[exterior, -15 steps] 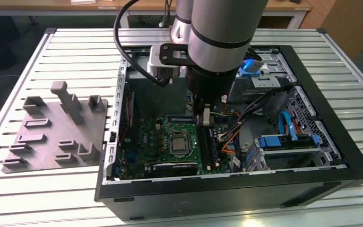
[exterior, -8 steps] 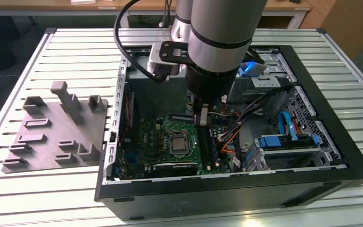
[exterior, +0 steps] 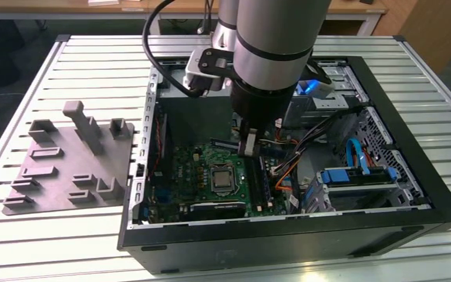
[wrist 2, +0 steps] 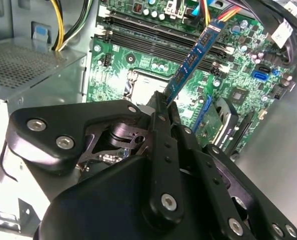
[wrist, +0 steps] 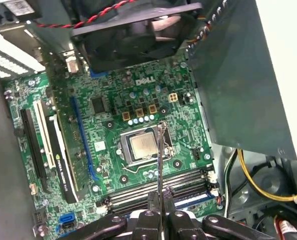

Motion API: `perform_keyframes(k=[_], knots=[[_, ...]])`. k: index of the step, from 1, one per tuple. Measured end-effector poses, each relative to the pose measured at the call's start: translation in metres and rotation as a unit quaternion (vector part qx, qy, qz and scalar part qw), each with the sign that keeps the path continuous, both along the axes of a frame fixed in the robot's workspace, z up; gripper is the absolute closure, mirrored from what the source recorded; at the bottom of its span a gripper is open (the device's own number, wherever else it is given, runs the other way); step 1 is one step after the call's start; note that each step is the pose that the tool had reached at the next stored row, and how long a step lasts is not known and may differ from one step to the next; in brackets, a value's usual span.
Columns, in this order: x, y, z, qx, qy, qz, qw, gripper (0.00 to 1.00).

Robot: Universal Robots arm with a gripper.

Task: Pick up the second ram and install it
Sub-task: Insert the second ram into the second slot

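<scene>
My gripper (exterior: 248,148) hangs inside the open computer case (exterior: 413,217), above the green motherboard (exterior: 209,164). It is shut on the second ram (wrist 2: 193,57), a long thin stick. In the second wrist view the stick juts out from between the black fingers (wrist 2: 161,107) toward the board, tilted above the long dark memory slots (wrist 2: 158,37). In the first wrist view the ram (wrist: 160,160) shows edge-on as a thin line over the processor socket (wrist: 141,146), apart from the slots (wrist: 158,189). The ram is in the air, not seated in a slot.
A grey slotted holder block (exterior: 69,158) lies on the slatted table at the exterior view's left. Inside the case, a black fan (wrist: 133,30), bundled cables (exterior: 304,153), blue drive brackets (exterior: 351,176) and the metal walls crowd the board.
</scene>
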State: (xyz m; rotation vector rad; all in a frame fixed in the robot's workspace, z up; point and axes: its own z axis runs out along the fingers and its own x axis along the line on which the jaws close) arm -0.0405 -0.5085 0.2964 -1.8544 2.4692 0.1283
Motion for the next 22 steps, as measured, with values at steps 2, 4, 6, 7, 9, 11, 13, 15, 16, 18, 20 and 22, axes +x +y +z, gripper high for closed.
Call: perform_keyframes(k=[2,4,6,7,9,11,13,15,16,18,20,22], knots=[[0.0,0.0,-0.0002,0.0,0.0,-0.009,1.0,0.86],[0.0,0.0,-0.0003,-0.0001,0.0,-0.016,0.9999,0.86],[0.0,0.0,-0.0003,-0.0002,0.0,-0.022,0.9998,0.86],[0.0,0.0,-0.0004,-0.0002,0.0,-0.026,0.9997,0.86],[0.0,0.0,-0.0005,-0.0002,0.0,-0.034,0.9994,0.86],[0.0,0.0,-0.0005,-0.0003,0.0,-0.041,0.9991,0.86],[0.0,0.0,-0.0006,-0.0004,0.0,-0.05,0.9988,0.86],[0.0,0.0,-0.0007,-0.0004,0.0,-0.057,0.9984,0.86],[0.0,0.0,-0.0007,-0.0005,0.0,-0.061,0.9981,0.86],[0.0,0.0,-0.0008,-0.0006,0.0,-0.069,0.9976,0.86],[0.0,0.0,-0.0009,-0.0007,0.0,-0.079,0.9969,0.86],[0.0,0.0,-0.001,-0.0008,0.0,-0.089,0.996,0.86]])
